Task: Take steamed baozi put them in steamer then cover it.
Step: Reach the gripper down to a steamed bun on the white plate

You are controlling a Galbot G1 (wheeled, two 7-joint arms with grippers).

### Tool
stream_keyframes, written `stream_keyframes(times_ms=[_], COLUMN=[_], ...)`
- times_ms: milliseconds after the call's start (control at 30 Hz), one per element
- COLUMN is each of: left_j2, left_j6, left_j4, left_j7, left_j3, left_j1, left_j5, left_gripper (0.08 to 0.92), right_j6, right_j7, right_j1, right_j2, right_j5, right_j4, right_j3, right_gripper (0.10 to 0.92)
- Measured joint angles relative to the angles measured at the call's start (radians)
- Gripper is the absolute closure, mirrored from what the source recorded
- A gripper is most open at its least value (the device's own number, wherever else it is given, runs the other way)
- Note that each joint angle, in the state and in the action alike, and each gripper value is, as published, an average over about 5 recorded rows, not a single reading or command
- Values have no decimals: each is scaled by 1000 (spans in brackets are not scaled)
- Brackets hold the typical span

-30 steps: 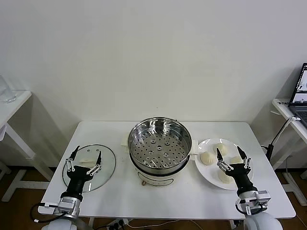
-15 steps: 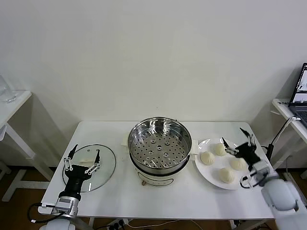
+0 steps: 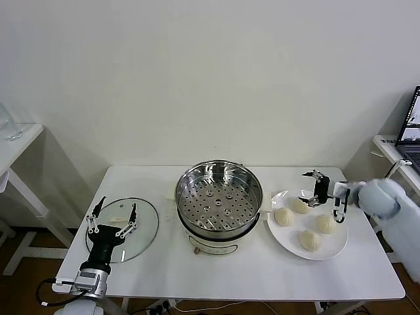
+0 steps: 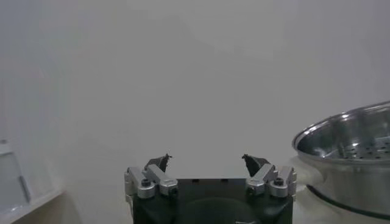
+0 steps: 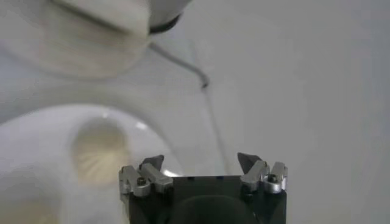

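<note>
Now swung inward, right gripper above baozi.

I see a white table in front of me, and on its right part stands a flat white plate. Far right a laptop sits on a side desk. Far left is another white side table.

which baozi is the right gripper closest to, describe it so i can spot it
On the white table, right of the steamer, a white plate holds four baozi. It is the far one, nearest the wall, with the open right gripper hanging just beyond it; the other three lie nearer the robot.
</note>
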Motion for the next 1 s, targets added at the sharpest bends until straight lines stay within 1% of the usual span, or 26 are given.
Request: stream_keyframes(times_ms=[167, 400, 1000], left_j2=[-3, -5, -11], left_j6=[4, 8, 8], left_j4=[1, 2, 3], left_j7=[0, 1, 3], left_j3=[-9, -22, -33], left_j1=[-5, -7, -6], left_j5=[-4, -13, -18], left_gripper=[177, 177, 177], right_j6=[-9, -19, -21], right_j7=[-101, -169, -154], right_j1=[139, 228, 250], right_j2=[27, 76, 199], right_j5=[-26, -60, -148], right_j4=[-89, -190, -375], right_j3=[-155, -270, -315], right_gripper=[203, 203, 203])
